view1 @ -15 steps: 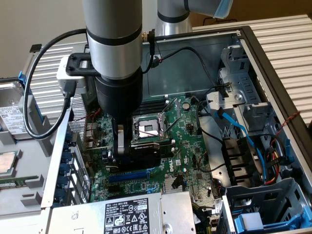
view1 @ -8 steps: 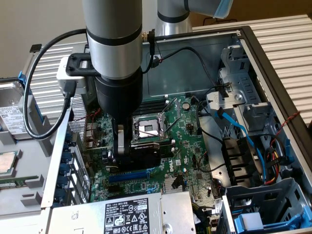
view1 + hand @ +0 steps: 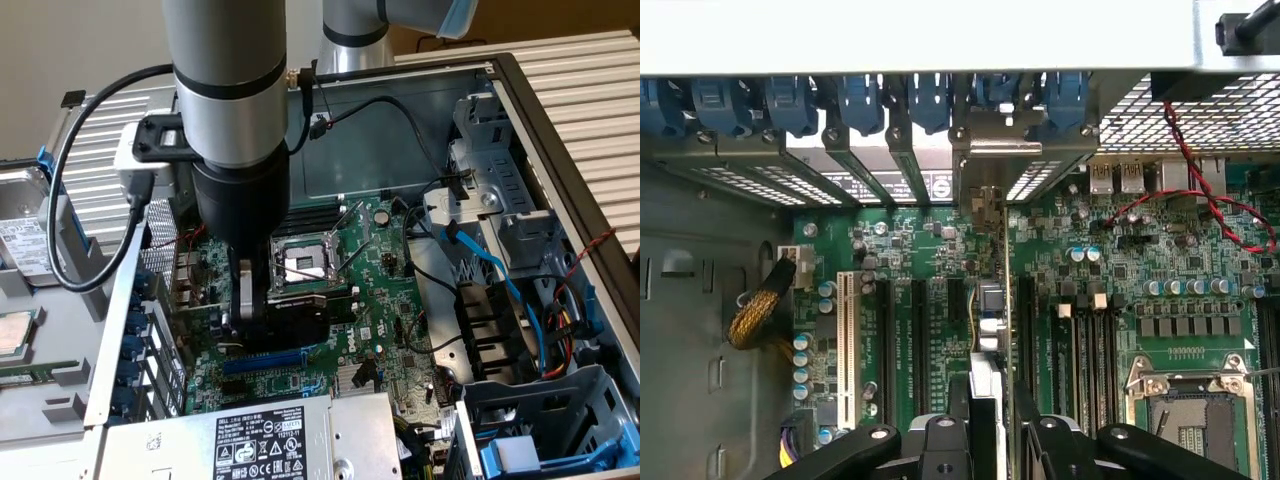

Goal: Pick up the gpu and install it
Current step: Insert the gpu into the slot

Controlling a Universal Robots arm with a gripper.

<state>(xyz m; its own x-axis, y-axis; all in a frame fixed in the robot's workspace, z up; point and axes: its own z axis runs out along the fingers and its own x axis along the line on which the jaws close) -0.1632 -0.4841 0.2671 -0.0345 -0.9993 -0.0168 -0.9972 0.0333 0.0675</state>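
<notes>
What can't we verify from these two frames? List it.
- Seating: in the exterior view the gripper hides where the gpu meets the motherboard.
- Card faces: in the wrist view the gpu is edge-on, so neither face shows.
- Grip contact: the wrist view's edge cuts off the jaws.
- Label text on the power supply: too small.

- A green motherboard [image 3: 385, 290] lies flat inside an open computer case [image 3: 520, 90].
- An empty processor socket [image 3: 305, 260] with its metal frame sits near the board's middle.
- A silver power supply [image 3: 250, 440] with a white label lies at the near edge.
- Blue cables [image 3: 490, 265] run along the exterior view's right.
- Blue slot clips [image 3: 860, 100] line the case's rear wall.
</notes>
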